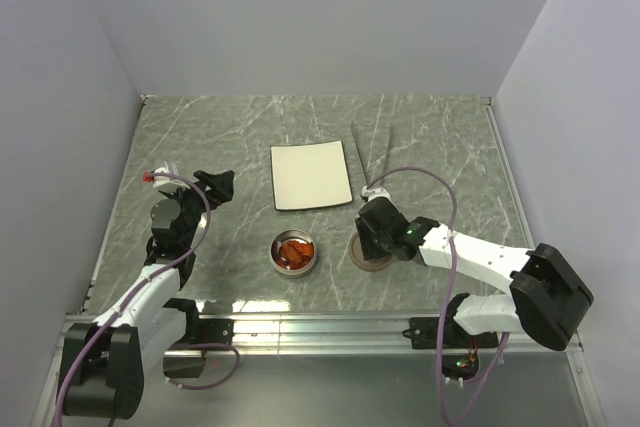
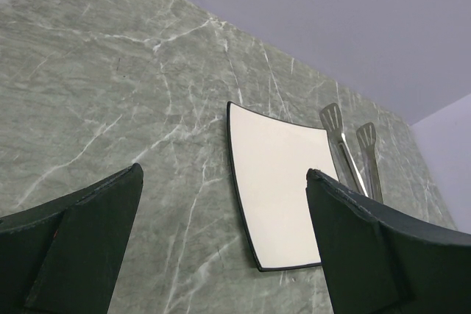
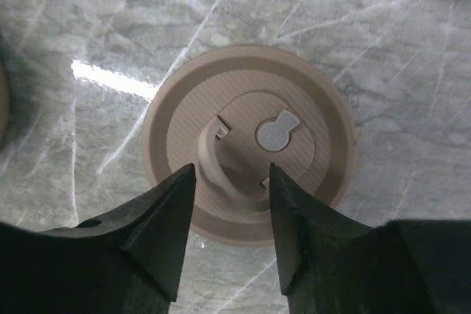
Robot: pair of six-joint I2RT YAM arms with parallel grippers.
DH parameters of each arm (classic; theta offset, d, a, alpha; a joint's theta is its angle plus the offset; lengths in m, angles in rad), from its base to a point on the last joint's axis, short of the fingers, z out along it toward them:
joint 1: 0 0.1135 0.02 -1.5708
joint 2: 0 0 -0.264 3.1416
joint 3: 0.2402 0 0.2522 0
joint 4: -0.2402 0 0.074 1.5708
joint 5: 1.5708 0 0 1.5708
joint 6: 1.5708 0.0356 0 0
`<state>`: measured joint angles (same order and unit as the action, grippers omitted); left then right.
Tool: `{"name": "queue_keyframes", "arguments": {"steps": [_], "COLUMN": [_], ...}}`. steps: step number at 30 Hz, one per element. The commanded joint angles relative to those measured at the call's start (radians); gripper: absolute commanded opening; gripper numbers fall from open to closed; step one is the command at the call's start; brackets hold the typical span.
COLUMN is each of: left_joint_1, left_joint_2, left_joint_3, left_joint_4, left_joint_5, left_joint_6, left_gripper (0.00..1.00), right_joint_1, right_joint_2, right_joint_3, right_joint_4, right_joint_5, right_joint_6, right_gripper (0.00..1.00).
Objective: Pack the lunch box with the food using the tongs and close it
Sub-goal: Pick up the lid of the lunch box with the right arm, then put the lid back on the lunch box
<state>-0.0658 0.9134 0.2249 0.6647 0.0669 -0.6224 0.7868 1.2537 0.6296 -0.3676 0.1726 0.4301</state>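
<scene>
The lunch box (image 1: pixel 279 259), a small round silver tin, sits on the table holding orange and red-brown food (image 1: pixel 295 250). Its brown round lid (image 3: pixel 184 119) lies flat to the tin's right, mostly covered by my right gripper (image 1: pixel 372 237) in the top view. In the right wrist view my right gripper (image 3: pixel 229 170) hangs just over the lid, its jaws apart with the raised lid handle (image 3: pixel 210 148) between the tips. The tongs (image 1: pixel 372 152) lie at the back, right of the plate. My left gripper (image 2: pixel 222 170) is open and empty, far to the left.
A white square plate (image 1: pixel 311 175) with a dark rim lies behind the tin, also visible as the plate (image 2: pixel 283 189) in the left wrist view with the tongs (image 2: pixel 349 156) beyond it. Grey walls enclose the marbled table on three sides.
</scene>
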Motion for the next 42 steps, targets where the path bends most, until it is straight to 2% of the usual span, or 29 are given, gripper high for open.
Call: {"name": "queue_keyframes", "arguments": {"steps": [1,3,10,16,26,31,35,42], "left_joint_1": [0.004,0.004,0.003,0.004,0.003,0.004,0.004,0.004], "left_joint_2": [-0.001,-0.002,-0.007,-0.013,-0.015,-0.013,-0.011,-0.019], "left_joint_3": [0.013,0.013,0.011,0.01,0.01,0.01,0.013,0.013], "left_joint_4": [0.038,0.036,0.032,0.03,0.03,0.03,0.024,0.019], "left_joint_5": [0.017,0.016,0.013,0.01,0.01,0.014,0.005,-0.009], "left_joint_6": [-0.005,-0.005,-0.007,-0.007,-0.007,-0.007,-0.01,-0.017], "left_gripper": [0.99,0.99,0.99,1.0,0.99,1.0,0.99,0.99], "right_joint_1": [0.012,0.011,0.019,0.025,0.032,0.045,0.074,0.163], "right_joint_2": [0.013,0.009,0.001,-0.008,-0.137,-0.185,-0.131,0.082], "right_joint_3": [0.041,0.036,0.038,0.053,0.119,0.168,0.247,0.427], "right_joint_4": [-0.01,-0.011,-0.014,-0.033,-0.079,-0.057,-0.025,0.002], "right_joint_5": [-0.013,-0.012,-0.001,0.028,0.019,-0.048,-0.084,-0.125], "right_joint_6": [0.009,0.013,0.015,0.022,0.006,-0.016,-0.036,-0.079], "right_gripper": [0.48,0.44,0.14,0.0,0.0,0.0,0.0,0.0]}}
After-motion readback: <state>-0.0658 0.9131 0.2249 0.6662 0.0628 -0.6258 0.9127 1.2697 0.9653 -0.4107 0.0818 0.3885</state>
